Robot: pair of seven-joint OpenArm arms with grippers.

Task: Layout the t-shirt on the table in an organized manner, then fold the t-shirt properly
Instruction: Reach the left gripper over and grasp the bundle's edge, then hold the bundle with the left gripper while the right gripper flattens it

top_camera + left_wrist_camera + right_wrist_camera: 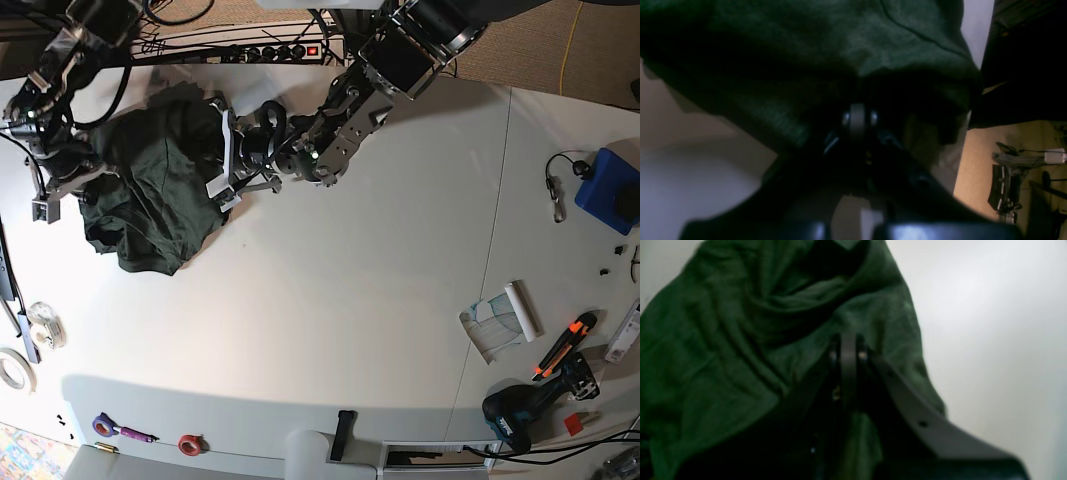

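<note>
The dark green t-shirt (150, 195) hangs bunched between the two grippers above the far left part of the white table (350, 300), with deep folds running across it and none of it spread flat. Both arms are at it, one on each side.

The left gripper (858, 115) has its fingers pressed together, and cloth drapes over and around the tips, so it is clamped on the shirt's edge. In the left wrist view the fabric hangs above the pale tabletop. From above, the left arm (340, 120) reaches in from the far side of the table to the edge of the shirt nearest the table's middle.

The right gripper (848, 343) is also closed, its two dark fingers meeting in a narrow line against the wrinkled cloth. Green fabric shows between them lower down, so it too grips the shirt. The right arm (50, 110) stands over the shirt's outer edge, near the table's side.

Well apart from the shirt, at the opposite end, lie a drill (530, 405), an orange knife (562, 345) and a small roll of paper (522, 310). Rolls of tape (45, 322) sit at the table's edge on the shirt's side.
</note>
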